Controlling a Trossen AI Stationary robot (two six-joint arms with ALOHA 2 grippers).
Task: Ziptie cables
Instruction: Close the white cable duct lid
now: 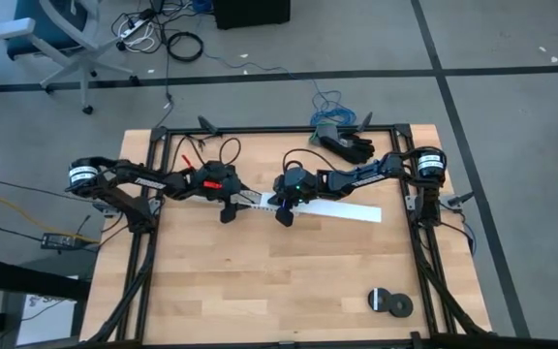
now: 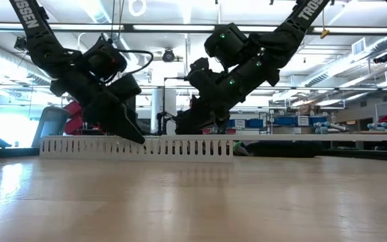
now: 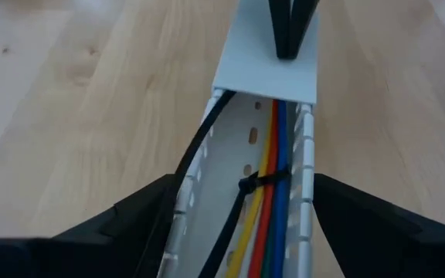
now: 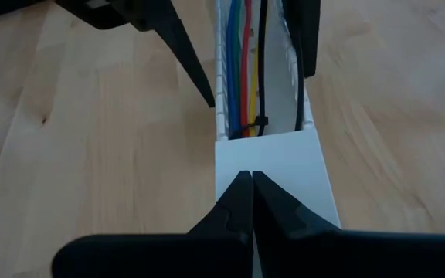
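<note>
Cables (image 3: 273, 197) in the channel (image 3: 242, 147) at frame centre, a ziptie (image 3: 263, 182) cinched round them. Left gripper (image 1: 229, 215) fingers spread astride the channel; right gripper (image 4: 247, 202) fingers pressed together on its lid (image 4: 273, 166). Best to steady the channel before trimming.

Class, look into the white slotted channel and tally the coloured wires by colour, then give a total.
Yellow wire: 1
Red wire: 1
Green wire: 1
Blue wire: 1
Total: 4
</note>
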